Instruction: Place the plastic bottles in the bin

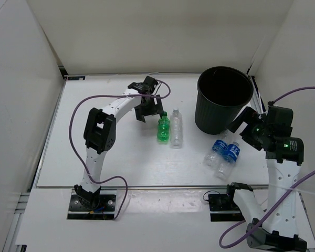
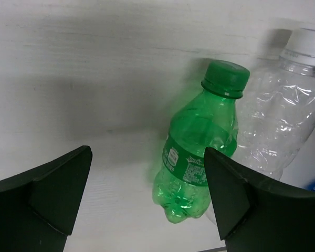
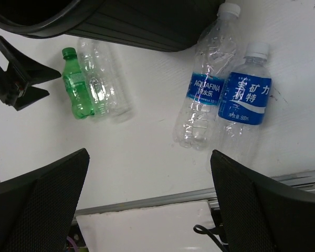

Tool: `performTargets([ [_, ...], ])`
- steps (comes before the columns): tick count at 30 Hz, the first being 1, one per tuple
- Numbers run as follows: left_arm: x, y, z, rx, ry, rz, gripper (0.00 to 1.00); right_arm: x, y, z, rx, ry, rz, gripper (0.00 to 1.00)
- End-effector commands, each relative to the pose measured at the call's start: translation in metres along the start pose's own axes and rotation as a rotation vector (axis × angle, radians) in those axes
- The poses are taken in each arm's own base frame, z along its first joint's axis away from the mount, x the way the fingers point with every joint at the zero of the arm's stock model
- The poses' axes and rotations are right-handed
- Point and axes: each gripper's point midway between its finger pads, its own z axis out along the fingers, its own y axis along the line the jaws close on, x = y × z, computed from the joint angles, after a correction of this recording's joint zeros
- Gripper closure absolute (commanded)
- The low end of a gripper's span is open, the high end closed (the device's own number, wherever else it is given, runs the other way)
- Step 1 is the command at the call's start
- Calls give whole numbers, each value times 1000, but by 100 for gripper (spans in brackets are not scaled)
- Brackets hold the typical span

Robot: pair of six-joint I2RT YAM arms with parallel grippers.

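Plastic bottles: four on table, none in bin.
Left tool: spread wide, empty, green bottle ahead.
Right tool: spread wide, empty.

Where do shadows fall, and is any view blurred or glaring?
Left wrist: broad soft shadow on the table beside the green bottle, sharp focus. Top external: even light, bin interior black. Right wrist: no glare, Aquafina bottle label readable.

Green plastic bottle: 1, just ahead of the left claw; plain clear bottle: 1; blue-labelled bottles: 2, Aquafina bottle and Chinese-labelled bottle, ahead of the right claw; black bin: 1.
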Motion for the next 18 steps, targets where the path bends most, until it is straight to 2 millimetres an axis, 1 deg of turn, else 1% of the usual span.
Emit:
performTargets([
  [1, -27, -30, -31, 114, -93, 20, 1, -10, 7, -6, -32, -49, -51, 0],
  [3, -26, -36, -32, 148, -81, 23, 1, 0, 1, -2, -18, -21, -45, 0],
  [4, -25, -38, -28, 157, -74, 24, 1, 0, 2, -4, -22, -29, -38, 0],
  [5, -25, -42, -29, 177, -72, 26, 1, 2, 1, -4, -18, -21, -25, 0],
  [6, -18, -45, -22, 198, -39, 28, 1, 4, 0, -7, -17, -18, -24, 0],
  [7, -21, -45, -23, 217, -35, 22, 1, 6, -2, -7, -3, -15, -22, 0],
  [8, -22, -50, -19, 235, -31, 24, 3, 3, 0, -9, -9, -26, -25, 0],
  [9, -20, -57, -20, 275, -14, 29, 4, 6, -1, -15, -8, -25, -24, 0],
  [10, -18, -59, -14, 285, 1, 30, 4, 3, 2, -22, -18, -44, -29, 0],
  [11, -17, -61, -14, 295, 9, 31, 4, 3, 4, -27, -20, -47, -30, 0],
  [12, -18, -63, -10, 305, 11, 32, 4, 4, 2, -32, -8, -52, -29, 0],
  [13, -14, -62, -2, 304, 33, 31, 4, 4, 2, -35, -9, -54, -40, 0],
  [14, -11, -63, 2, 308, 50, 30, 8, 1, 3, -40, -5, -67, -42, 0],
  [15, -3, -63, 7, 321, 84, 29, 8, 6, 0, -41, 4, -48, -38, 0],
  [16, 4, -61, 13, 319, 112, 26, 11, 4, -1, -45, 14, -61, -50, 0],
  [17, 6, -62, 18, 331, 127, 26, 14, 3, -2, -47, 27, -66, -49, 0],
  [18, 12, -61, 20, 333, 147, 24, 19, 4, -2, -52, 22, -75, -51, 0],
])
